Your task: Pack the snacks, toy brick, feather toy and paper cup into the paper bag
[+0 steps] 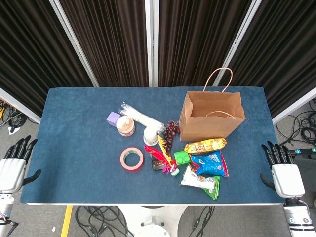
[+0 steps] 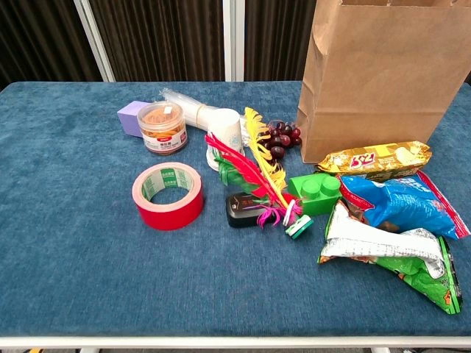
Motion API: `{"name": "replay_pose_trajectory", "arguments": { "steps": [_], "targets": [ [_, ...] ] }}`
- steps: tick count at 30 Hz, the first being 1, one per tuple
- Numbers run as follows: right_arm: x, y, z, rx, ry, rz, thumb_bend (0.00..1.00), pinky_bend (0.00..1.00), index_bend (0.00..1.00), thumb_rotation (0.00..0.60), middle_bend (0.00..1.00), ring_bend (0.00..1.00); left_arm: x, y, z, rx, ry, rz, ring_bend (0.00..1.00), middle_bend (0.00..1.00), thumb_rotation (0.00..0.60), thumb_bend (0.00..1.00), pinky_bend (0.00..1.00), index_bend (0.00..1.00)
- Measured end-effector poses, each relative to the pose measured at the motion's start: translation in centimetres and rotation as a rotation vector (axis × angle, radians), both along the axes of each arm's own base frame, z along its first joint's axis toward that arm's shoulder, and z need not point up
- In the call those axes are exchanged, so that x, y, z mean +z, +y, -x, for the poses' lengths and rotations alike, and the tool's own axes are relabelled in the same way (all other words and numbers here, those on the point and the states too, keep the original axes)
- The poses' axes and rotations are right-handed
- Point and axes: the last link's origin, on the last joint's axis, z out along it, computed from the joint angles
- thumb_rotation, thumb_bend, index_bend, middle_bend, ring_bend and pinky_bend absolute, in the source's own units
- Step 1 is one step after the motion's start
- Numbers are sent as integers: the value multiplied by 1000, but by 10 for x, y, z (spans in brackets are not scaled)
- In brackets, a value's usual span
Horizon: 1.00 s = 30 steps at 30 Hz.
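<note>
Blue cloth table point(image 1: 74, 148) | our hands idle at its near corners, fingers spread, holding nothing | snacks point(image 1: 209, 164) lie just inward of right hand point(image 1: 285, 175), paper bag point(image 1: 212, 116) beyond them | left hand point(image 1: 12, 165) well apart | we judge right reaches first.

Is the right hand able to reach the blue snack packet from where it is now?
Probably yes. The right hand is open beside the table's edge, and the blue snack packet lies on that side with bare cloth between them. The paper bag stands further back, out of the way.
</note>
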Motion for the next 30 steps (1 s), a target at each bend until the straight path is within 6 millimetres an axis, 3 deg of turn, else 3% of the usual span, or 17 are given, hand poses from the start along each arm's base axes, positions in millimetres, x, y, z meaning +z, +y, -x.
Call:
{"name": "replay_pose_trajectory", "arguments": {
  "steps": [12, 21, 30],
  "targets": [
    [-3, -1, -6, -1, -18, -16, 151, 0, 45, 600, 0, 0, 0, 2, -2, -9, -5, 7, 25, 84, 600, 256, 165, 100],
    [-15, 4, -23, 3, -65, -85, 151, 0, 45, 600, 27, 0, -10, -4, 4, 4, -15, 38, 25, 85, 600, 256, 165, 99],
    [-40, 13, -52, -6, -158, -204, 150, 125, 76, 600, 127, 8, -10, -5, 9, 11, -23, 38, 25, 85, 600, 256, 165, 99]
  ]
}}
